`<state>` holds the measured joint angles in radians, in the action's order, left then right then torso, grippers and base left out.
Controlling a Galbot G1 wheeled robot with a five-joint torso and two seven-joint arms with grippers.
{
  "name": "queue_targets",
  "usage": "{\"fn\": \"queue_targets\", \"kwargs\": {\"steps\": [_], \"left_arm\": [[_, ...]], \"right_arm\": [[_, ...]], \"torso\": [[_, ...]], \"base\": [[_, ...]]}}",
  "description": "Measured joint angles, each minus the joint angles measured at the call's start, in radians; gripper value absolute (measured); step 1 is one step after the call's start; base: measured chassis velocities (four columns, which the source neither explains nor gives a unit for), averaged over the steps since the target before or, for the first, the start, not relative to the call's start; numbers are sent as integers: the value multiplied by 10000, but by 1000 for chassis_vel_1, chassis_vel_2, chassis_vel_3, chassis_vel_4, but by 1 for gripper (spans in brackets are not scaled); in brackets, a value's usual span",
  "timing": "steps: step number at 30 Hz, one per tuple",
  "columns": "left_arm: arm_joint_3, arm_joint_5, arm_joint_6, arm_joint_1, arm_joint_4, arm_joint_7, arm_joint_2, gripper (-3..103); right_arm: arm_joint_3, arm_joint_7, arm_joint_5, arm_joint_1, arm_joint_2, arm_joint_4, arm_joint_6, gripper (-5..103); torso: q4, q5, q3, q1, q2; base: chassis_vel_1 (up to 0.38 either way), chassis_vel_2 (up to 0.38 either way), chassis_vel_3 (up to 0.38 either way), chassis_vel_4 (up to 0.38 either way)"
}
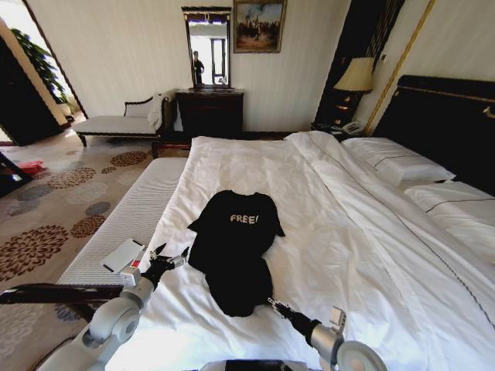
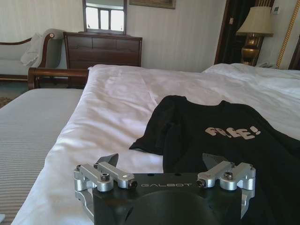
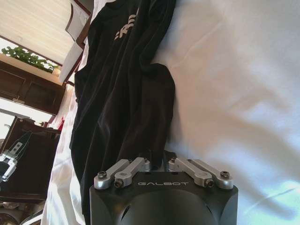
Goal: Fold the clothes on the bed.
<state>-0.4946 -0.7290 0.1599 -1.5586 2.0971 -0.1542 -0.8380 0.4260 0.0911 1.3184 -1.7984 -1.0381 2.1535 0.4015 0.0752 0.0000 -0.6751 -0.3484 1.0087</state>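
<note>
A: Where's the T-shirt (image 1: 232, 247)?

B: Flat-ish on the bed (image 1: 340, 255), near edge, a bit left of centre. "FREE!" faces up, collar toward the far side, hem toward the robot. Not folded yet. It's rumpled: lower body narrowed and creased.

A: Left gripper (image 1: 168, 258)?

B: Just beside the shirt's left edge, about sleeve height, fingers spread wide, nothing between them. Left wrist view shows the same: left gripper (image 2: 164, 165) low over the sheet w/ the fabric right ahead, not touching it as far as I can tell.

A: Right gripper (image 1: 272, 303)?

B: At the near right corner of the hem, right at or touching the cloth. In its own wrist view the right gripper (image 3: 158, 157) has its finger links drawn in close, tips at the black edge. Looks clenched, but whether it's pinching cloth or just lying against it, can't tell.

A: So the step?

B: Prob. getting hold of both sides for the first fold. To do it well: pinch shirt only, not the white sheet under it; grip at matching heights l/r; lift slightly so the creases drop out before folding. Soft fabric will sag and slide, so slow, even moves.

A: Anything around it?

B: Pale bench (image 1: 124, 224) along the left of the bed, small white card (image 1: 124, 255) on it. Pillows (image 1: 398, 164) far right by the dark headboard (image 1: 441, 116).
</note>
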Motion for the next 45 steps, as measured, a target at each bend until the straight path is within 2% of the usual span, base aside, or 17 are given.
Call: {"fn": "queue_targets", "kwargs": {"steps": [3,6,13,24,27,33,38,45], "left_arm": [[-13,1,-3,-14,0,0,-31,100],[-5,3,-5,21,-21,0,-57,100],[9,22,-21,51,-79,46,-95,100],[-53,23,-66,50,-179,198,-199,100],[37,27,-86,104,-201,248,-228,100],[-53,-69,-104,60,-160,377,-156,100],[-174,-255,-161,61,-257,500,-51,100],[-185,-359,-170,85,-255,599,-9,100]], "right_arm": [[93,0,-65,-100,10,43,-34,3],[241,0,-73,-191,45,119,-67,1],[689,18,-196,-542,126,334,-156,0],[1580,-157,-1024,-1723,43,769,-489,0],[1769,-166,-1607,-2164,-58,1085,-636,0],[1976,-144,-2051,-2836,-336,1368,-772,0],[1794,-262,-3237,-3819,-1078,1637,-1015,0],[1678,-362,-4427,-4334,-1399,1793,-1346,0]], "torso": [[0,0,0,0,0],[0,1,0,0,0],[-1,1,0,0,0],[1,1,0,0,0],[0,1,1,1,0],[-1,1,1,1,0],[2,-3,1,1,0],[0,-1,1,1,1]], "base": [[0,0,0,0],[0,0,0,0],[0,0,0,0],[0,0,0,0],[0,0,0,0],[0,0,0,0],[0,0,0,0],[0,0,0,0]]}}
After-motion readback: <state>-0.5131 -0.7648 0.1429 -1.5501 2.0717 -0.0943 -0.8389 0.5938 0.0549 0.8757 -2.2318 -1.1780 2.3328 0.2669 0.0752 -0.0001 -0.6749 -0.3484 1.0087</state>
